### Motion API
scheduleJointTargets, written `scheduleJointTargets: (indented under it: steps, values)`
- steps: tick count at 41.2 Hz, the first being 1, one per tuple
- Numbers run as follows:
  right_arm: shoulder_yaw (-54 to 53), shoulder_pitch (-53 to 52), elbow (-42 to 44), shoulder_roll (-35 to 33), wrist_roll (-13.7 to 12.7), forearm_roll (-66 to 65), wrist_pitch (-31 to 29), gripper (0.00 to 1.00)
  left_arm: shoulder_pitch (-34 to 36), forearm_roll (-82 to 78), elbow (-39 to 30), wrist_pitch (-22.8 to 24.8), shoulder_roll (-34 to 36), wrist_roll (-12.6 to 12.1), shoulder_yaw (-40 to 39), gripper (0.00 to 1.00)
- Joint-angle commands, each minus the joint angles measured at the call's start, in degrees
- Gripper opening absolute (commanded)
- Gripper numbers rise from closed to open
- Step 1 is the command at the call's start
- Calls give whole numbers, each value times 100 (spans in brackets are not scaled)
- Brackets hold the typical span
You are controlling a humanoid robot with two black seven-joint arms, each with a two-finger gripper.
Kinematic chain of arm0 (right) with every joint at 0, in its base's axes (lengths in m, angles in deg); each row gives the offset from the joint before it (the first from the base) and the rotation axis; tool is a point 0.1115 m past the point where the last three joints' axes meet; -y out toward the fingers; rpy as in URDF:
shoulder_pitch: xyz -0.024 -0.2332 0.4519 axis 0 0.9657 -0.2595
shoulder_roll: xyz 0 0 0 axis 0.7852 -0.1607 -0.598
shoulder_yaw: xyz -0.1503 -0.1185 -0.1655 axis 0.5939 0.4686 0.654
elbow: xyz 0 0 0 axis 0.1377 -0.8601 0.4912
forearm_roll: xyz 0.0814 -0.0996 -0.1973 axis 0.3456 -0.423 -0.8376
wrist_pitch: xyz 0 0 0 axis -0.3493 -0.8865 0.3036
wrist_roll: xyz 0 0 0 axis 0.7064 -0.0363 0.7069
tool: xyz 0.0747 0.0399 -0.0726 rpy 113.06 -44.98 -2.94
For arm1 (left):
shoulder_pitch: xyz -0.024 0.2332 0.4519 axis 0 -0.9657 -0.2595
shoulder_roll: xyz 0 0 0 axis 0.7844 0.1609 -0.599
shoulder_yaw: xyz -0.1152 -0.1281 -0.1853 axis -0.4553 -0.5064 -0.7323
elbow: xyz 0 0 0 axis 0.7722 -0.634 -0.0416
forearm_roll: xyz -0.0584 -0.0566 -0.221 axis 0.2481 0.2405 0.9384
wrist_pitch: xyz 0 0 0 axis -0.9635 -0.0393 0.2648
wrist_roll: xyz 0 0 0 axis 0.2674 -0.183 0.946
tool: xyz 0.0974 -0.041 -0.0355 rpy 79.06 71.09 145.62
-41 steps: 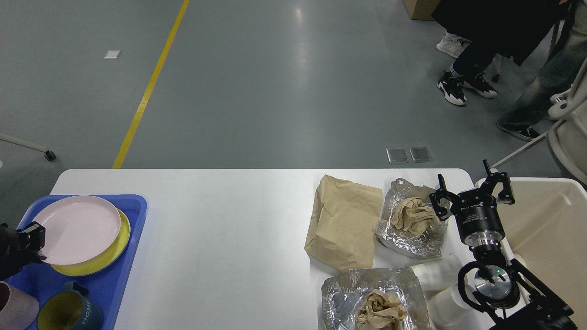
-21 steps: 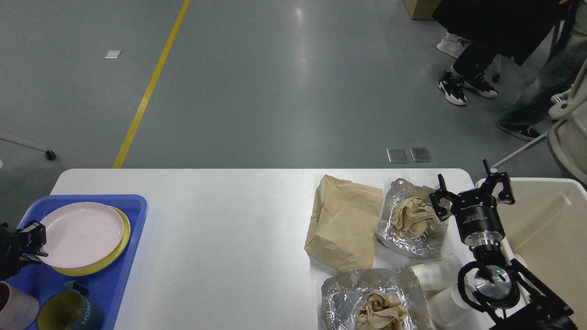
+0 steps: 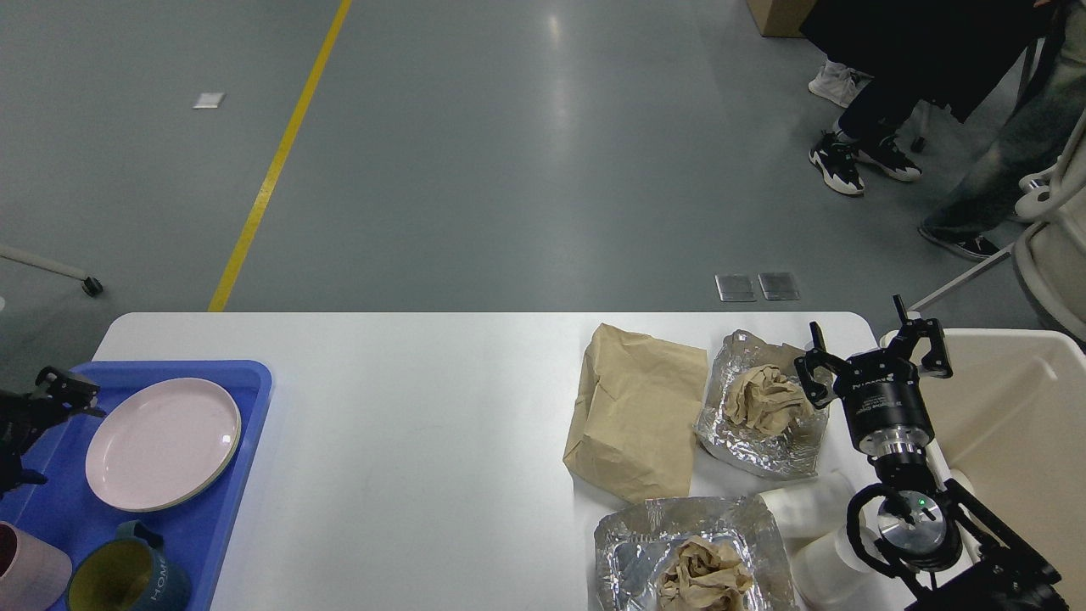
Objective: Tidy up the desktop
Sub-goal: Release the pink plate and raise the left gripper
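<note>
The white desktop (image 3: pixel 407 424) carries a brown paper bag (image 3: pixel 636 416), a foil sheet with crumpled paper (image 3: pixel 764 407), a second foil sheet with crumpled paper (image 3: pixel 691 560) and two white paper cups lying on their sides (image 3: pixel 806 509). A pink plate (image 3: pixel 161 445) lies flat in the blue tray (image 3: pixel 229 526) at the left. My left gripper (image 3: pixel 38 433) is open and empty just left of the plate, apart from it. My right gripper (image 3: pixel 870 361) is open and empty, raised at the table's right edge beside the far foil sheet.
A pink mug (image 3: pixel 25 577) and a blue mug with a yellow inside (image 3: pixel 127 577) stand in the tray's near end. A beige bin (image 3: pixel 1018 424) stands off the table's right edge. People's legs (image 3: pixel 857 144) are on the floor at the far right.
The pink plate, tilted in my left gripper before, now lies flat on the yellow plate and covers it. My left gripper has let go, opened and drawn back left. The right arm has not moved.
</note>
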State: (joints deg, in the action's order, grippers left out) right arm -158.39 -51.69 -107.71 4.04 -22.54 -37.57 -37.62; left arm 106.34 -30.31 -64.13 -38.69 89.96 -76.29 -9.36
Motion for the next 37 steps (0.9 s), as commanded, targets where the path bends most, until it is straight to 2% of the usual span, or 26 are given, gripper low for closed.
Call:
scheduleJointTargets:
  steps: [1, 6, 14, 18, 19, 25, 26, 29, 32, 35, 37]
  values:
    - [0, -2, 0, 0, 0, -2, 0, 100, 509, -5, -5, 322, 413, -17, 6, 95]
    - [0, 7, 0, 0, 0, -2, 0, 100, 1029, 13, -23, 349, 564, 36, -240, 95]
    - [0, 7, 0, 0, 0, -2, 0, 100, 881, 13, 30, 340, 669, 97, -1847, 96]
    - [0, -2, 0, 0, 0, -2, 0, 100, 179, 21, 74, 340, 546, 167, -3252, 96]
    - [0, -2, 0, 0, 0, -2, 0, 100, -162, 21, 100, 349, 468, 220, -4082, 96]
    - [0, -2, 0, 0, 0, 7, 0, 100, -1587, 21, 91, 375, -138, 247, -6846, 96]
    - [0, -2, 0, 0, 0, -2, 0, 100, -2007, 21, 91, 375, -444, 247, -7816, 96]
    - [0, -2, -9, 0, 0, 7, 0, 100, -2388, 13, 118, 349, -859, 247, -9131, 96]
    - [-8, -2, 0, 0, 0, -2, 0, 100, -2573, -14, 223, 165, -1272, 264, -10056, 96]
    - [0, 7, 0, 0, 0, 7, 0, 100, -2635, -101, 504, -108, -2062, 597, -10699, 96]
    - [0, 7, 0, 0, 0, 7, 0, 100, -2784, -206, 583, -143, -2301, 1027, -10892, 96]
